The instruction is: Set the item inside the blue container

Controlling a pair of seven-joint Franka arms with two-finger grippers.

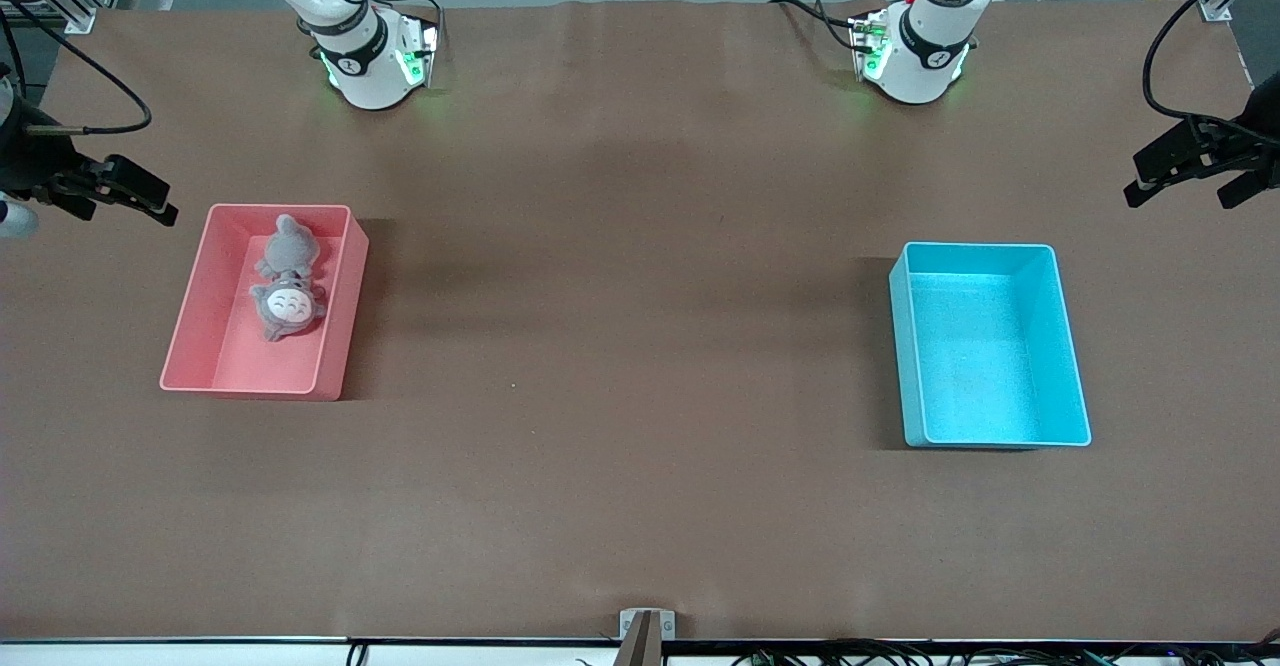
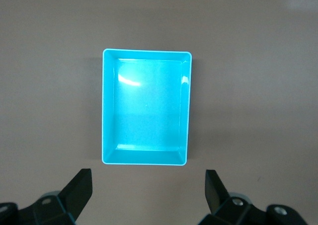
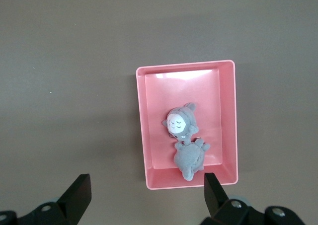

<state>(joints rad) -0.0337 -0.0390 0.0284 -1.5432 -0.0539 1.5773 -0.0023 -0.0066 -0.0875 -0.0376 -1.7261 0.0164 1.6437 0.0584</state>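
Table: brown table (image 1: 640, 346) with two bins on it, well apart from each other.
Blue container: the blue container (image 1: 990, 346) stands toward the left arm's end of the table, open top up, with nothing inside it (image 2: 145, 106).
Pink bin: the pink bin (image 1: 262, 301) stands toward the right arm's end of the table (image 3: 188, 123).
Item: a grey plush toy (image 1: 287, 281) lies inside the pink bin, on its floor, in the part farther from the front camera (image 3: 185, 140).
Left gripper: the left gripper (image 1: 1195, 171) hangs in the air near the table edge at the left arm's end, jaws wide apart and holding nothing (image 2: 146, 192).
Right gripper: the right gripper (image 1: 115, 196) hangs in the air beside the pink bin at the right arm's end, jaws wide apart and holding nothing (image 3: 144, 195).
In the way: bare table surface lies between the two bins.
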